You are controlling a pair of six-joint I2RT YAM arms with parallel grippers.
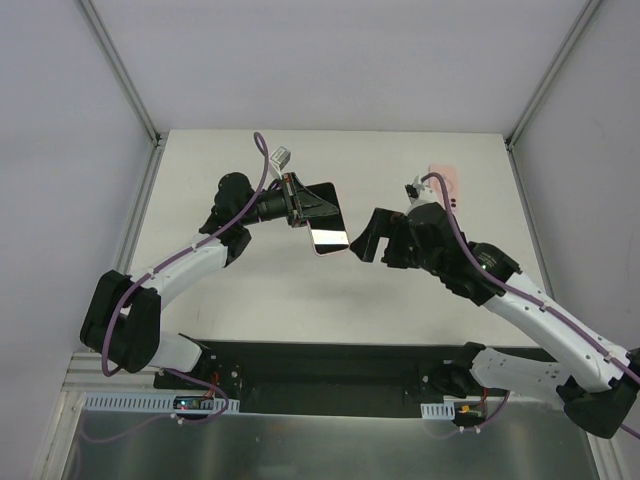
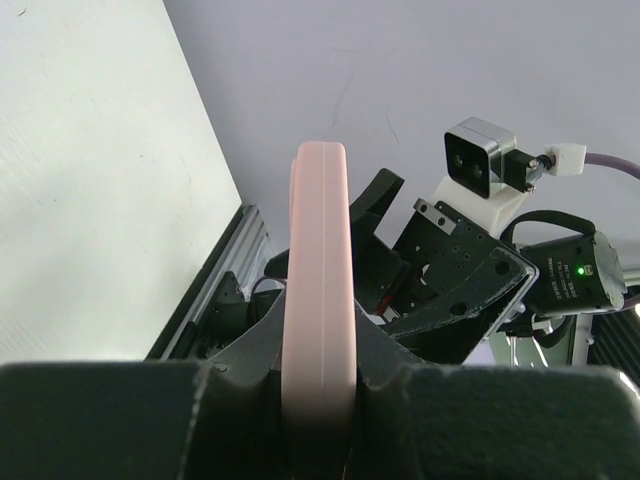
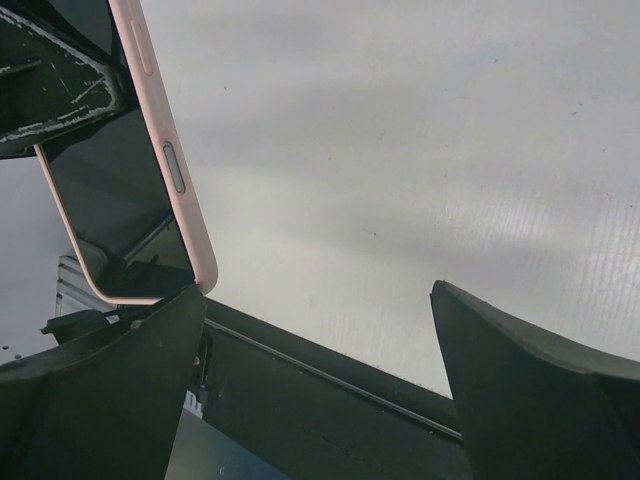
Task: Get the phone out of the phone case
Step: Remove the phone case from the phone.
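My left gripper is shut on a phone with a dark screen and a pink rim, and holds it up above the table's middle. In the left wrist view the phone's pink edge stands upright between the two fingers of that gripper. My right gripper is open and empty, just right of the phone. In the right wrist view the phone's lower corner sits just above the left finger, outside the open right gripper. I cannot tell whether the pink rim is a case.
A flat pink item lies on the white table at the back right, partly hidden behind my right wrist. A small camera is fixed to the left arm's wrist. Metal rails border the table.
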